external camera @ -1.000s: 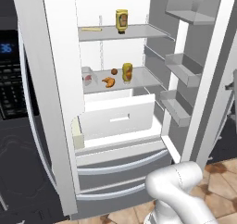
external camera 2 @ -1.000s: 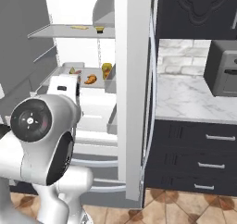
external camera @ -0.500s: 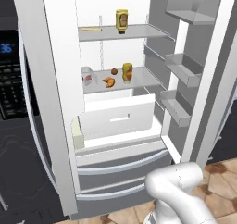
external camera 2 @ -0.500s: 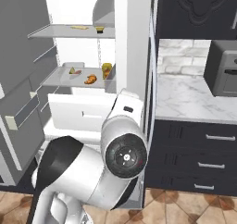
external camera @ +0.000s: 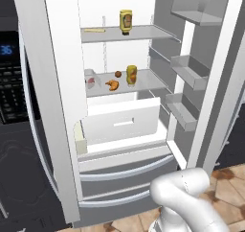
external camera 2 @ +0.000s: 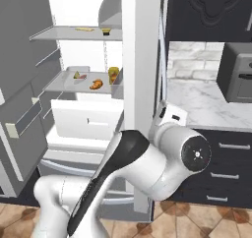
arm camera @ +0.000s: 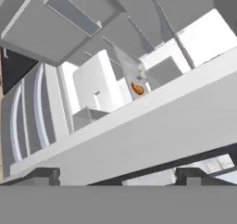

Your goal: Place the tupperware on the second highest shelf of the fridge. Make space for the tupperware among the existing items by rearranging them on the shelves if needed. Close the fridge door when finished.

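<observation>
Tupperware [external camera: 89, 79] sits on the second shelf [external camera: 143, 82] beside the croissant [external camera: 113, 85]. Claw [arm camera: 118, 176] released, empty. Fridge [external camera: 57, 106] doors open; closing remains.

The arm [external camera 2: 133, 183] is mostly glossy white with chunky rounded links, a black band running down 1 segment, a dark round joint cap with a tiny white dot in the middle, and the gripper [arm camera: 118, 174] has 2 small dark grey blocky fingertips [arm camera: 44, 174].
</observation>
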